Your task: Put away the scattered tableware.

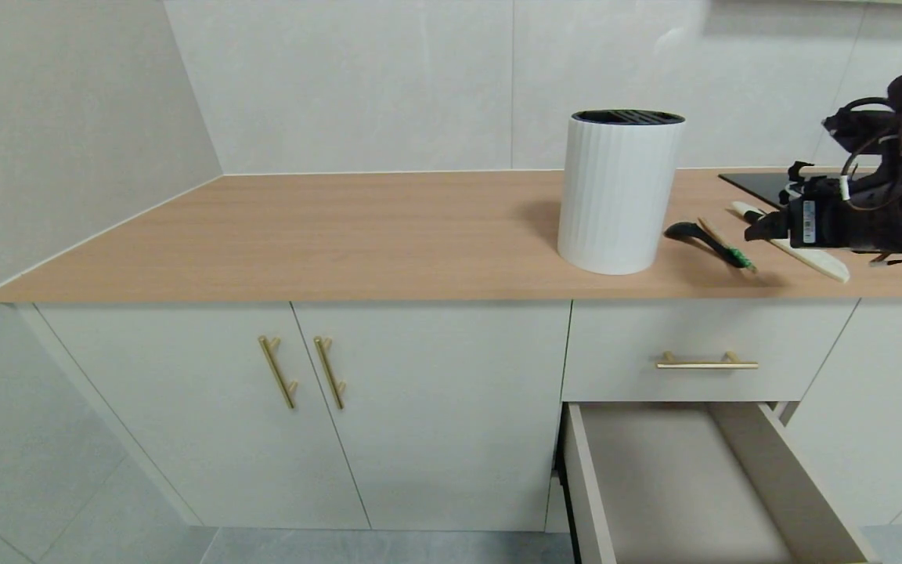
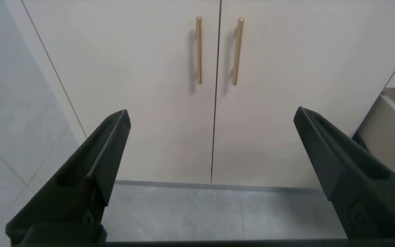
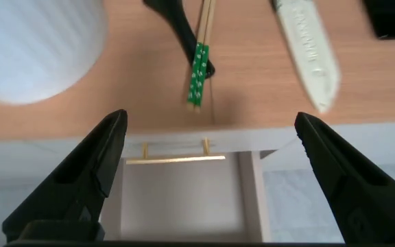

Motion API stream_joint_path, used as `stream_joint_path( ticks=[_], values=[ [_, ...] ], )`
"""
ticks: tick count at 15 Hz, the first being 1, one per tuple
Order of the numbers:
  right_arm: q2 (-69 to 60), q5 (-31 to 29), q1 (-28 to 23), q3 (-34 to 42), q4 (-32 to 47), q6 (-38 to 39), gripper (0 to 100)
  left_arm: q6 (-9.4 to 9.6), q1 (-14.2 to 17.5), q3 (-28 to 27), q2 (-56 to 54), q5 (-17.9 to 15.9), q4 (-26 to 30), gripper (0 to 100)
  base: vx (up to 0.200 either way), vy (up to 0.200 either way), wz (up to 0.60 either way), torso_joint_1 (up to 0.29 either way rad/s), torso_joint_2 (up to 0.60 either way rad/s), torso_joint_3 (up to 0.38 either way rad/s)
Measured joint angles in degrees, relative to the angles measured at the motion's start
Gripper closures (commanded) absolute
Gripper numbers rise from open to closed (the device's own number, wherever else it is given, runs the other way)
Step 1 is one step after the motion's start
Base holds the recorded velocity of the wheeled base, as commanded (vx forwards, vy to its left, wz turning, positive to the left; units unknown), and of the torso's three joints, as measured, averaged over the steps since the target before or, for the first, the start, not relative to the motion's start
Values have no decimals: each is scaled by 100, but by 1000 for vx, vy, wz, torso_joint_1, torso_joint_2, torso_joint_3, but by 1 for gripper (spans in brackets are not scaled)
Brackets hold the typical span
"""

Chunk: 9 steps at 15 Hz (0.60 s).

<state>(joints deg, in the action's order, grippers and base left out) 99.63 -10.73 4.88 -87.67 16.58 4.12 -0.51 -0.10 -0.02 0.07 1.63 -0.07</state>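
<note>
Three utensils — black spoon [image 1: 686, 232], green-tipped chopsticks [image 1: 723, 246], pale spatula [image 1: 805, 255] — lie beside the white holder [image 1: 615, 204], above the open drawer [image 1: 582, 486]. Left gripper [image 2: 211, 115] and right gripper [image 3: 210, 120] gape wide, holding nothing.

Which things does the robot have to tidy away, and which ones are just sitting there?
For the job: black spoon, chopsticks with green ends and cream spatula, all loose on the countertop; white slotted holder and open drawer, likely places for them.

Just there: black cooktop, closed drawer, two cupboard doors.
</note>
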Motion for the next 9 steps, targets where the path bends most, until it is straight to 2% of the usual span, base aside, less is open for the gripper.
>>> stream_joint_path(
  ticks=[3, 9],
  values=[
    [577, -345, 11, -310, -13, 154, 0, 0, 0, -2, 0, 0, 2, 0, 0, 0, 0, 0, 0, 0],
    [1151, -378, 29, -651, -30, 389, 0, -4, -1, -5, 0, 2, 2, 0, 0, 0, 0, 0, 0, 0]
  ],
)
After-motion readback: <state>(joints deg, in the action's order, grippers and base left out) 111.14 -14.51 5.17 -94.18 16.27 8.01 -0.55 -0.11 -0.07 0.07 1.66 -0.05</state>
